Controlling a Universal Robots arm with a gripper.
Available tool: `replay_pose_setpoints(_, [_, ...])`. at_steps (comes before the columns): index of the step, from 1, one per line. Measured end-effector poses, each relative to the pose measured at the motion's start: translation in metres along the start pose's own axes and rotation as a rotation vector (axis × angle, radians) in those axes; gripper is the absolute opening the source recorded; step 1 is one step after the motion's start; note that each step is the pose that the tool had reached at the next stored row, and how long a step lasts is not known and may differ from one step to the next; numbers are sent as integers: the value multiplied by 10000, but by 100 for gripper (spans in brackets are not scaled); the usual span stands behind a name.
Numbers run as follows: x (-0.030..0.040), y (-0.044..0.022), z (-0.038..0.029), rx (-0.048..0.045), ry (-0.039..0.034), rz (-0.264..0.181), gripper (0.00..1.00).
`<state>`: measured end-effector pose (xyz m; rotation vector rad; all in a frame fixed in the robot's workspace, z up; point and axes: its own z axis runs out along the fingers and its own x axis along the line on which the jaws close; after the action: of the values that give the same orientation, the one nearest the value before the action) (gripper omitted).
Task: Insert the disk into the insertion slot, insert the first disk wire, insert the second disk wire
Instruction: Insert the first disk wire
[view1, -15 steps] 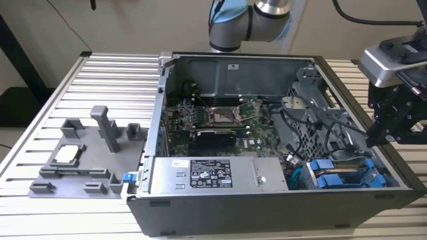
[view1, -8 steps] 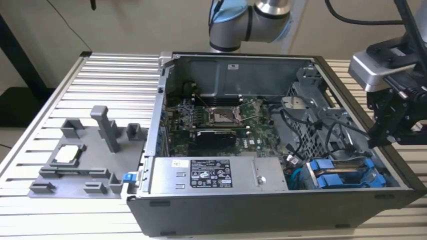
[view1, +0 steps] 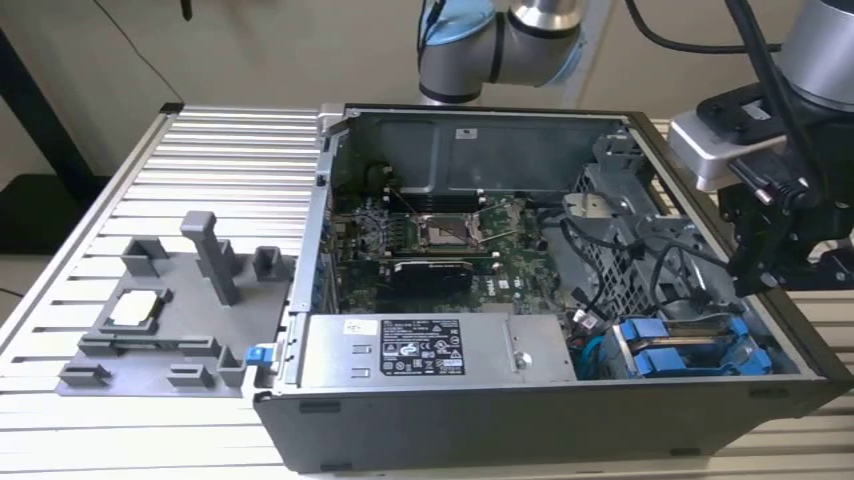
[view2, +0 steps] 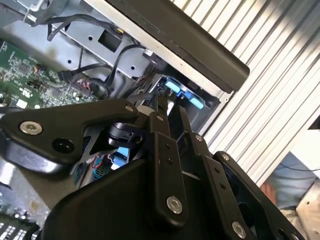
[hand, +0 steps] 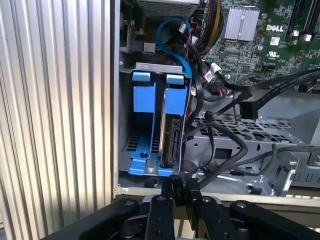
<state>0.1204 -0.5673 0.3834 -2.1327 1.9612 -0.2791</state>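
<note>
Silver-grey hard drive in bright blue plastic carrier (hand: 171, 131), standing on edge inside grey metal drive bay (hand: 126, 100), connector edge bare, loose black wires (hand: 248, 106) near it.

Worktable (view1: 200, 130): 1, ribbed aluminium slats, pale grey, unevenly lit. Wall (view1: 294, 50): plain beige, behind it. Post (view1: 40, 100): 1, black, slanting, at the exterior view's left.
</note>
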Motion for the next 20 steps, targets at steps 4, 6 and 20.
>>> replay_pose_setpoints(4, [-11, 7, 15, 62, 29, -13, 26])
replay_pose_setpoints(6, [-12, 10, 21, 95, 33, -13, 26])
replay_pose_setpoints(20, [-13, 11, 51, 90, 95, -32, 19])
